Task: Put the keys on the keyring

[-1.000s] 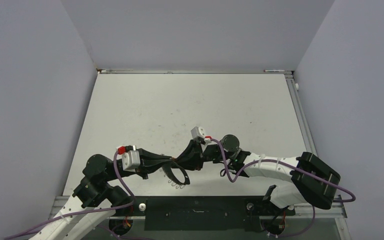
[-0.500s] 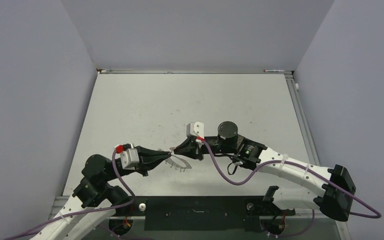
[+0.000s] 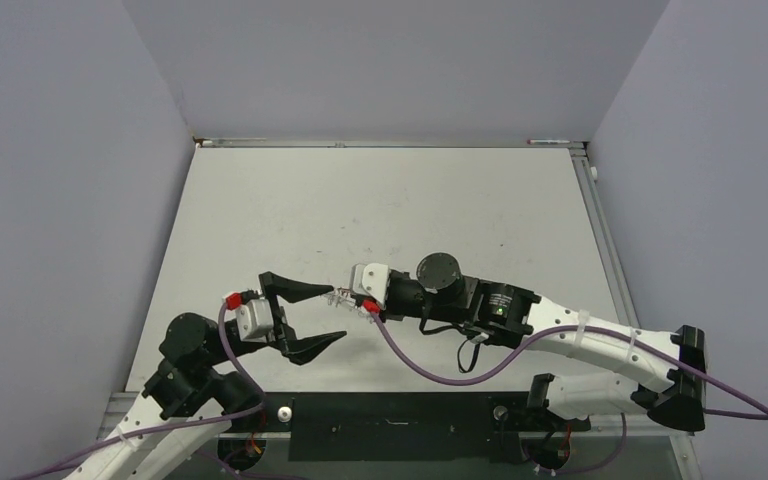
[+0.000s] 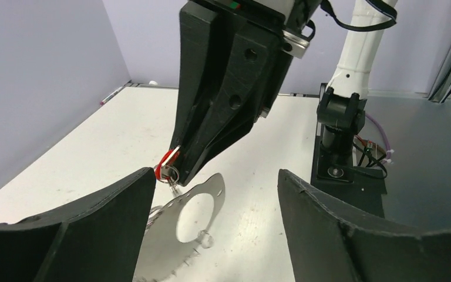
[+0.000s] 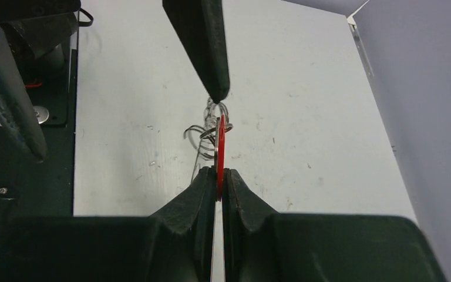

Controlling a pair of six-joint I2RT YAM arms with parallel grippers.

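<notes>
Two matte black fingers [image 5: 202,194] pinch a thin red key [image 5: 221,147].

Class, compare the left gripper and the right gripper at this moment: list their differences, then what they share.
The left gripper is open, fingers spread wide; the right gripper is shut. The left gripper holds nothing; the right gripper pinches the red key at its fingertips. Shared: both have black fingers and face each other above the table.
</notes>
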